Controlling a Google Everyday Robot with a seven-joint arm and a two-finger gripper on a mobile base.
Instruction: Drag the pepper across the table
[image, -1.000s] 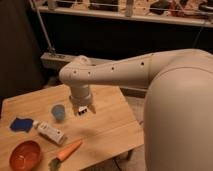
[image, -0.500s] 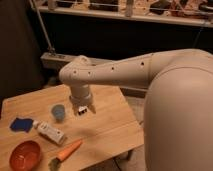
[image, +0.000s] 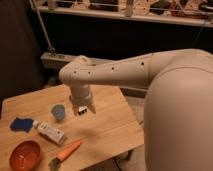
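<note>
Camera view gives us the gripper (image: 85, 108) hanging open and empty over the middle of the table (image: 112, 125). We see the pepper (image: 68, 150) well apart from it, by the near edge, lying diagonally with its tip toward the jaws.

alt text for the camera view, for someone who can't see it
The open two-finger gripper of a white robot arm hangs empty over a light wooden table. A slim orange pepper with a green stem lies near the front edge, by a white tube, round orange bowl and small blue cup.

Indoor workroom, wooden table (image: 112, 127), cluttered shelf (image: 150, 16) behind
</note>
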